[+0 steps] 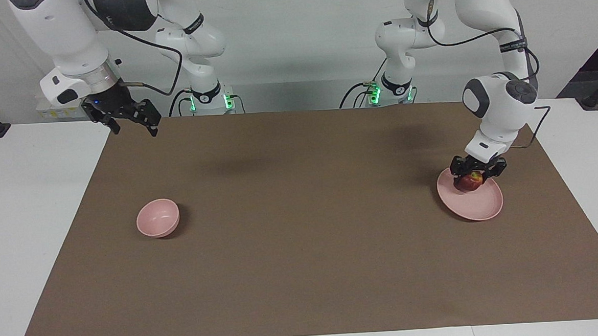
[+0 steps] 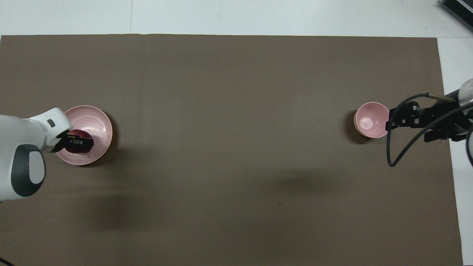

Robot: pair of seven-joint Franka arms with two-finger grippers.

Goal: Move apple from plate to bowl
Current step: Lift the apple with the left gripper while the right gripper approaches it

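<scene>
Apple (image 1: 469, 181): on the plate (image 1: 480, 207).
Left gripper (image 1: 477, 171): fingers closed around the apple.
Bowl (image 1: 158, 218): well apart from the plate.
Right gripper (image 1: 133, 116): raised, fingers spread, holding nothing.

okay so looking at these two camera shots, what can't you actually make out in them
- Whether the left gripper has actually clamped the apple on the plate: too small in the facing view; in the overhead view its own body covers the contact.
- The apple's top: hidden under that gripper in the overhead view.
- The bowl rim nearest the right arm's end: covered in the overhead view by the raised right gripper, which is moving.
</scene>
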